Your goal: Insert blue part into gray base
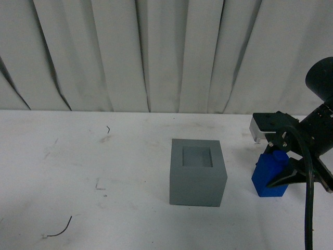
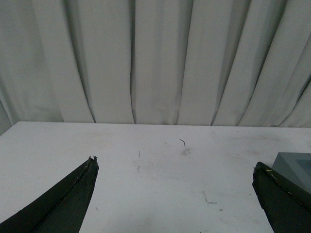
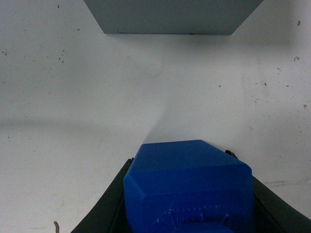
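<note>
The gray base [image 1: 197,172], a matte cube with a square recess in its top, stands on the white table [image 1: 104,208] near the middle. To its right the blue part [image 1: 270,176] rests low at the table, with my right gripper [image 1: 281,169] shut on it. In the right wrist view the blue part [image 3: 189,187] fills the space between the dark fingers [image 3: 104,208], and the gray base [image 3: 170,17] lies ahead of it, apart. My left gripper [image 2: 175,194] is open over bare table, with a corner of the gray base [image 2: 296,167] beside one finger.
A pleated white curtain [image 1: 156,52] closes off the back of the table. Small dark wire scraps [image 1: 60,229] and scuff marks [image 1: 100,185] lie on the left half of the table.
</note>
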{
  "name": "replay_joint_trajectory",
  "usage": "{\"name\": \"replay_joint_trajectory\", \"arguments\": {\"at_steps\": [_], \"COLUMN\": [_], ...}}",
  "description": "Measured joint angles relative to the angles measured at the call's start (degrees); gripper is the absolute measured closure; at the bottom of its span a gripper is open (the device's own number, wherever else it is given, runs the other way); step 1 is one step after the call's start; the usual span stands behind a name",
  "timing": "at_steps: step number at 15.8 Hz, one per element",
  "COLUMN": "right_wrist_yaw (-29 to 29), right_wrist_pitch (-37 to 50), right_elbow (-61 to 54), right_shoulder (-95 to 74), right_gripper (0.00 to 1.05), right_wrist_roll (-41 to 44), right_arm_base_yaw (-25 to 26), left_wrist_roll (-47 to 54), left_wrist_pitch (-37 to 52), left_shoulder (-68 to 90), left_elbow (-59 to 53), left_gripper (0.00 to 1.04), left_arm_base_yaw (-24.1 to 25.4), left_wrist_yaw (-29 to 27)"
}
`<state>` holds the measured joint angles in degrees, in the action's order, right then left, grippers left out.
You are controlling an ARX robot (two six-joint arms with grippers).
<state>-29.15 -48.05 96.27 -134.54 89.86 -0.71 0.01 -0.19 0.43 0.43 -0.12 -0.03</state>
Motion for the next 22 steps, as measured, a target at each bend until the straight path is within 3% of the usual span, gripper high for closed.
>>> {"name": "replay_joint_trajectory", "arguments": {"at_steps": [7, 15, 22], "right_wrist_yaw": [0.5, -1.6, -1.5], "right_wrist_pitch": [-4.8, -16.2, -14.2], "right_elbow": [5.3, 18.8, 18.6], "right_shoulder": [-0.4, 0.9, 3.1], "right_gripper": [0.57, 0.57, 0.57], "right_wrist_roll": [0.7, -1.3, -10.8], "right_arm_base_yaw": [-1.3, -7.7, -12.8], "left_wrist_roll": [0.0, 0.0, 0.0], "left_wrist_pitch": [0.0, 0.0, 0.0], "left_shoulder": [0.0, 0.0, 0.0], "left_elbow": [0.0, 0.0, 0.0], "left_gripper": [0.07, 0.07, 0.07], "left_arm_base_yaw": [0.0, 0.0, 0.0], "left_wrist_yaw": [0.0, 0.0, 0.0]}}
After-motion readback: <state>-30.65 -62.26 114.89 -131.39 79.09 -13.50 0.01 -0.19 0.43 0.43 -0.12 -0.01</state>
